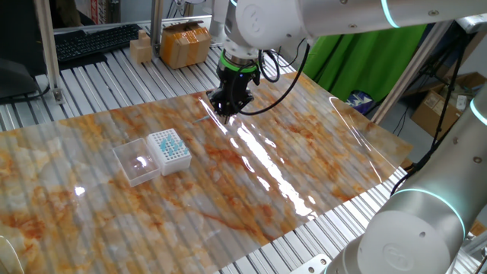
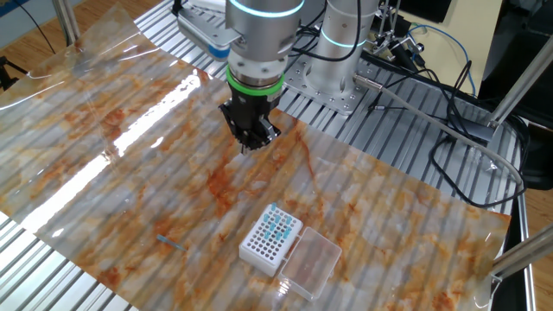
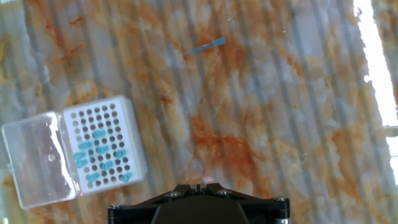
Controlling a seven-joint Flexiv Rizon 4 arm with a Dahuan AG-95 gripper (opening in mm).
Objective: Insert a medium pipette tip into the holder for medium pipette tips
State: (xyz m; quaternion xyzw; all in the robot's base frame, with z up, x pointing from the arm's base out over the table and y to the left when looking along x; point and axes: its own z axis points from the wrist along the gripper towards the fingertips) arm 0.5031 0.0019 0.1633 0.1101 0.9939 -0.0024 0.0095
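Plainly, the medium pipette tip (image 3: 206, 46) lies flat on the bench (image 3: 298, 124), well apart from the holder for medium pipette tips (image 3: 104, 146), whose clear lid (image 3: 34, 163) hangs open beside it. The end effector (image 2: 252, 140) hovers over the bench, carrying nothing; its jaws are closed. The tip looks feather-light, slick and easily flicked away, so grip its wider end.

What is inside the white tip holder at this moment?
The holder stands with its clear lid swung open beside it. Teal tips fill some holes in the middle and lower rows; the rest look empty. Below the grid is hidden.
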